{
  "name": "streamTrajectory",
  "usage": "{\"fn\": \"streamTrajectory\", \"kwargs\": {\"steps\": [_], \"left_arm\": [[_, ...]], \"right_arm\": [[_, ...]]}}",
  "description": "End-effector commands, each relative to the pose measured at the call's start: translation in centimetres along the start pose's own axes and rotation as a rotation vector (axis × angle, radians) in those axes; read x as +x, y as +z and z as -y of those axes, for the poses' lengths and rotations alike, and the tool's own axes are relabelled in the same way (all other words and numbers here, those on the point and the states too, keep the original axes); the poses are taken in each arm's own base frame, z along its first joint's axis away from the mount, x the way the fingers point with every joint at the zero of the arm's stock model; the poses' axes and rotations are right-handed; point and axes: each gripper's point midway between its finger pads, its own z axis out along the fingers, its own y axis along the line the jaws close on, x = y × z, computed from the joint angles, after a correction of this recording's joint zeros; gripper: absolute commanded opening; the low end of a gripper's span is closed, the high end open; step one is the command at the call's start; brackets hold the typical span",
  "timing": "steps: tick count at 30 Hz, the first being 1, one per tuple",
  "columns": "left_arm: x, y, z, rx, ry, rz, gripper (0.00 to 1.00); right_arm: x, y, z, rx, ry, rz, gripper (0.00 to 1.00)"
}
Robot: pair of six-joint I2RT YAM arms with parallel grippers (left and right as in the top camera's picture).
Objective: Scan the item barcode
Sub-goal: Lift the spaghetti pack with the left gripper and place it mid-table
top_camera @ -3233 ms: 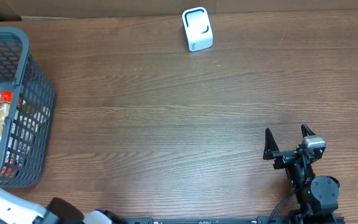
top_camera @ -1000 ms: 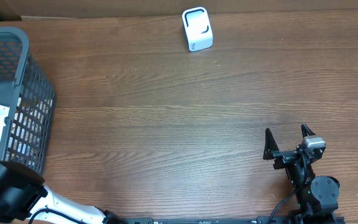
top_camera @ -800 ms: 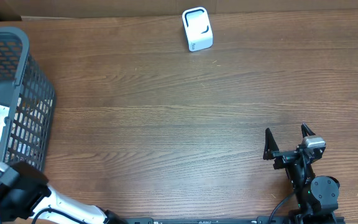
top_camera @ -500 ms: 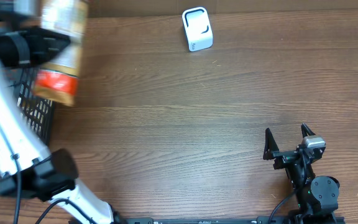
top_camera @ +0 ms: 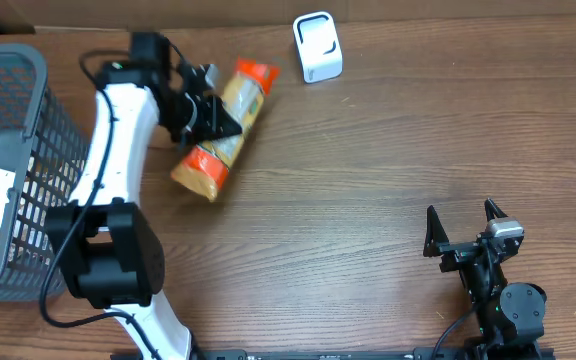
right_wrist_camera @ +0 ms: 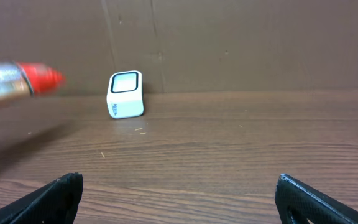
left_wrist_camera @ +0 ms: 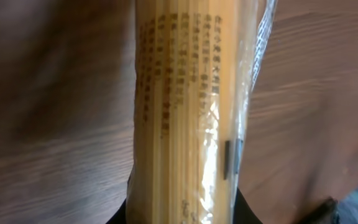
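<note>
Spaghetti packet [top_camera: 238,105] is pinched about halfway along by the left gripper [top_camera: 213,118], whose jaws press in on the wrapper. A mid-length grip probably keeps the long pack balanced rather than drooping at one end. It hangs slanted over the counter [top_camera: 368,180], its orange-red end aimed toward the white scanner [top_camera: 317,47] and stopping just short of it, while the wire basket [top_camera: 56,170] is well apart on the other side. That slant looks meant to bring the printed side across the scanner's window. The right gripper [top_camera: 461,215] sits spread wide near the counter's front edge, holding nothing and out of the way.

The overhead view gives the layout, but no print can be read there. The left wrist view fills with the wrapper's text and its seam, though I can make out no barcode. Only the right wrist view faces the scanner's window and shows the pack's red tip above the counter, with a shadow beneath it.
</note>
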Motion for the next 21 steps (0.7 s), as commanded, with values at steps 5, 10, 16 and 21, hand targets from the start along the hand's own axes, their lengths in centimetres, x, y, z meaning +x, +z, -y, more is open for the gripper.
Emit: {"fn": "streamTrajectory", "kwargs": {"steps": [5, 10, 16, 21], "left_arm": [[5.1, 7.4, 3.6, -0.016, 0.034, -0.104, 0.04], [7.9, 10.1, 5.7, -0.033, 0.117, -0.166, 0.04], [9.9, 11.2, 7.8, -0.025, 0.217, -0.222, 0.74], [8.0, 9.8, 8.5, -0.018, 0.222, -0.177, 1.00]], "right_arm": [[-0.8, -0.1, 0.0, 0.004, 0.003, 0.021, 1.00], [-0.8, -0.1, 0.0, 0.004, 0.003, 0.021, 1.00], [-0.8, -0.1, 0.0, 0.004, 0.003, 0.021, 1.00], [-0.8, -0.1, 0.0, 0.004, 0.003, 0.021, 1.00]]}}
